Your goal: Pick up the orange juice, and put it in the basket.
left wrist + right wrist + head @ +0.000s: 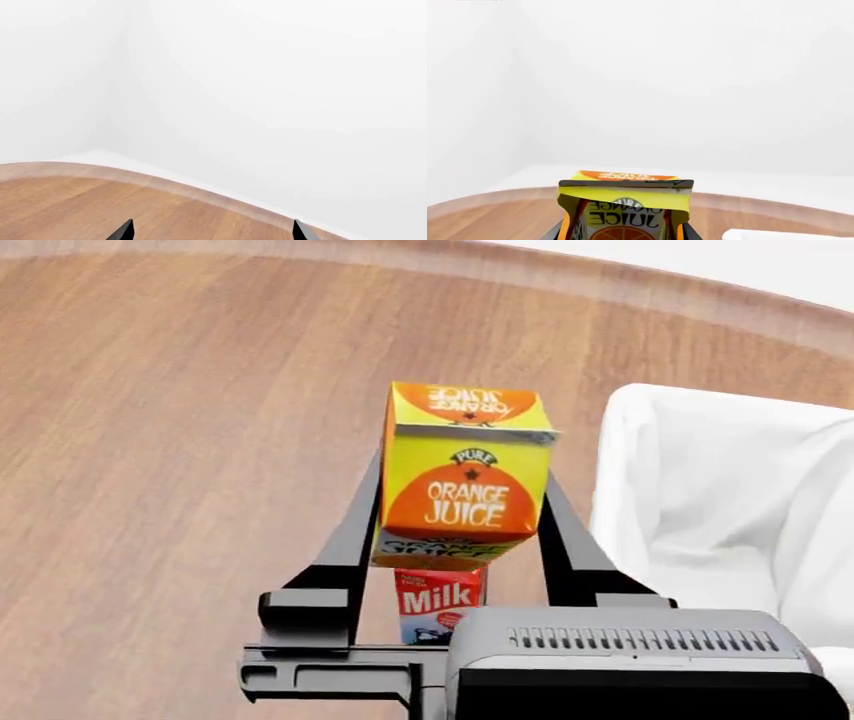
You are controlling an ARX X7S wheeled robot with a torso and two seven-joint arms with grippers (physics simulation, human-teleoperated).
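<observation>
Yellow-and-orange gable-top orange juice carton (462, 478) is held aloft over round wooden table (174, 440), clamped betw. the two black fingers of right gripper (457, 530); carton's lower end is visible. Red-white Milk carton (438, 604) is partly hidden below. Cream cloth-lined basket (727, 500) is seen just right, cut off at frame edge. Left gripper (212, 231): only fingertips seen, spread wide, nothing betw. them.
</observation>
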